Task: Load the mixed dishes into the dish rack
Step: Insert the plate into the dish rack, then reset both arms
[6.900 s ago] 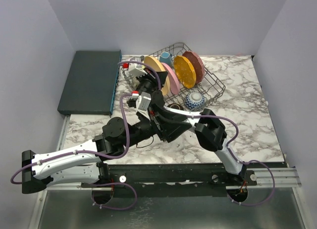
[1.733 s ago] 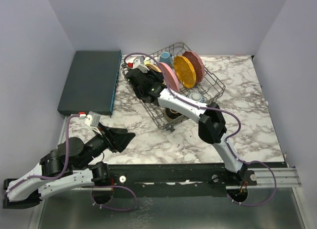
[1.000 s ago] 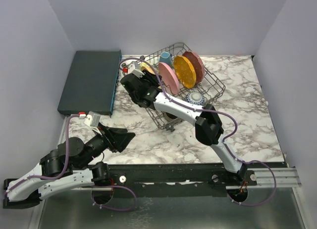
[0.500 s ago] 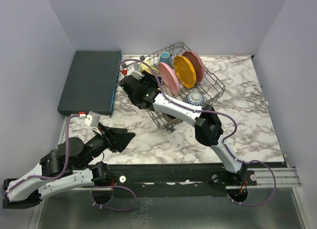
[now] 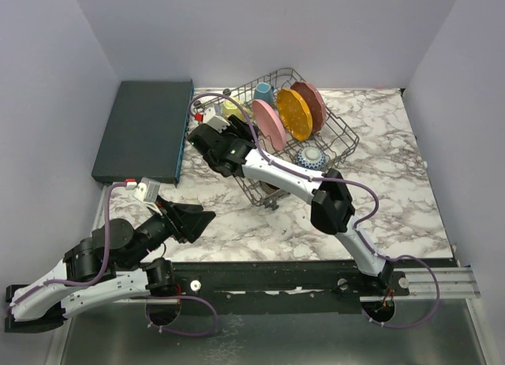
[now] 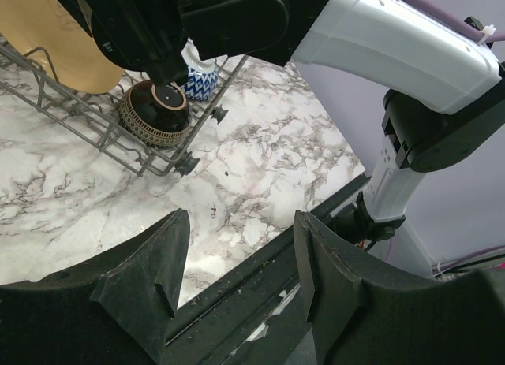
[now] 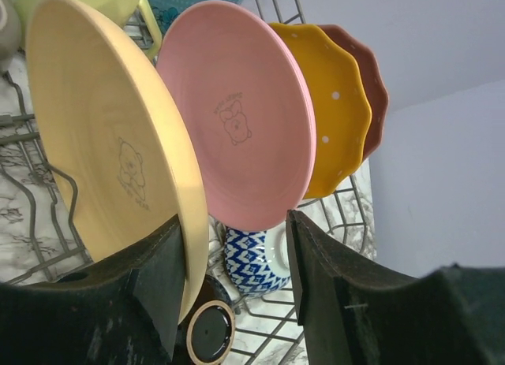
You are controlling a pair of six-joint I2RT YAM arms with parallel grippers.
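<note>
Near the desk's far edge, the right claw (image 7: 234, 227), spread apart beside the tan plate (image 7: 102, 144), should back straight out without nudging it; the left claw (image 6: 241, 223) gapes empty.

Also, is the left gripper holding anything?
No, the left gripper is open with nothing between its fingers, only marble table beyond.
</note>
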